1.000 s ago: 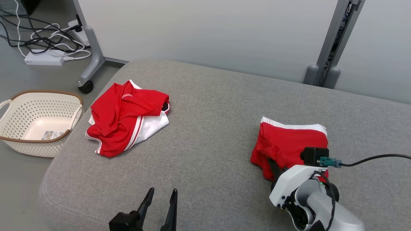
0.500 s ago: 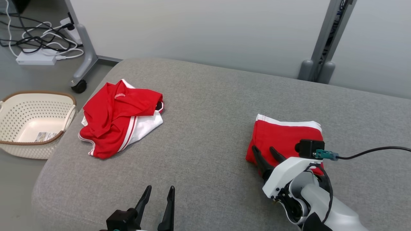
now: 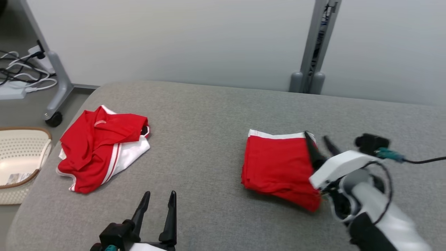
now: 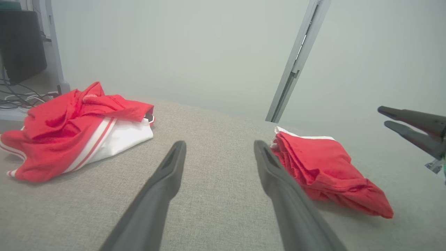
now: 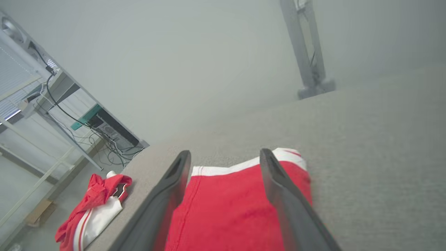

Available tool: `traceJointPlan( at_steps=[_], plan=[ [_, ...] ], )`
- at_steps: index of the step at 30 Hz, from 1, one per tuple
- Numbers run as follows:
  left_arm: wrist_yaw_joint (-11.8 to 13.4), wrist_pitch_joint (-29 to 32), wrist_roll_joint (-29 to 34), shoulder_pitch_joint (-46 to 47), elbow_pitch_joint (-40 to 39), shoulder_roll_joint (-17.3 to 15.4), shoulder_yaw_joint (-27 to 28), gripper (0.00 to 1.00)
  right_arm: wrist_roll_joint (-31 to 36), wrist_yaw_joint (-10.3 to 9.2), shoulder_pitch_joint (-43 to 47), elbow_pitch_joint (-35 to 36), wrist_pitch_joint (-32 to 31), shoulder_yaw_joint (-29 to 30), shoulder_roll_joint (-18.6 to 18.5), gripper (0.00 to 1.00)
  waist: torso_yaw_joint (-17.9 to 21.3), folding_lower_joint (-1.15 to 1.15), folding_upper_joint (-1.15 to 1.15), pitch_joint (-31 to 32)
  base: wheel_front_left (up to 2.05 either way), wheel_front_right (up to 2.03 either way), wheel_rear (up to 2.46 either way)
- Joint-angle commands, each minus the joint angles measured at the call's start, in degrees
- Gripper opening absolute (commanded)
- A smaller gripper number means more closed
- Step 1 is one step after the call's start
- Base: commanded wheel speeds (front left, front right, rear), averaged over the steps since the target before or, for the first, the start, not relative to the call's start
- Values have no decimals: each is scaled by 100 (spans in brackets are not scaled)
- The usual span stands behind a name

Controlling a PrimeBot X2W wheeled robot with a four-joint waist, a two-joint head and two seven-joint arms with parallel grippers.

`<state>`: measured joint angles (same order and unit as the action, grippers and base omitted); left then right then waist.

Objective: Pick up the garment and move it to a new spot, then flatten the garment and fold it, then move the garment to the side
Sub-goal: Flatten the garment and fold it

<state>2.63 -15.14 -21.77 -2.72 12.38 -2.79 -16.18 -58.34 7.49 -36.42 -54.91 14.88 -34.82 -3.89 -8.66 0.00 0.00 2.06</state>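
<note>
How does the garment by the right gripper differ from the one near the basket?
The folded garment is a compact, squared stack; the crumpled garment lies loose and rumpled. The folded garment shows mostly red with a white band at its far edge; the crumpled garment shows a broad white panel with stripes. Both are red and white, on the grey cushion.

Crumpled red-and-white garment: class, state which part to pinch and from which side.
On the crumpled garment, probably the raised red fold at its far edge, from above with the left gripper: it stands proud of the cushion; the near hems lie flat.
</note>
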Motion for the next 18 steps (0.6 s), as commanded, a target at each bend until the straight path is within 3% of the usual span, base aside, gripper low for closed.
traceJointPlan(
  at_steps=[1,8,17,18],
  plan=[
    [39,-3,29,56,-73,-23,67,100,189,1,56,58,34,251,-186,100,132,0,0,1,0,0,0],
    [54,-3,72,95,-371,-24,275,100,1316,1,827,855,32,1802,-438,100,414,0,0,-71,0,0,0],
    [20,-3,191,73,-627,-24,454,100,3655,1,2286,2502,34,3250,-127,100,658,0,0,-155,0,0,0],
    [20,-3,191,73,-627,-24,454,100,3655,1,2286,2502,34,3250,-127,100,658,0,0,-155,0,0,0]
  ],
)
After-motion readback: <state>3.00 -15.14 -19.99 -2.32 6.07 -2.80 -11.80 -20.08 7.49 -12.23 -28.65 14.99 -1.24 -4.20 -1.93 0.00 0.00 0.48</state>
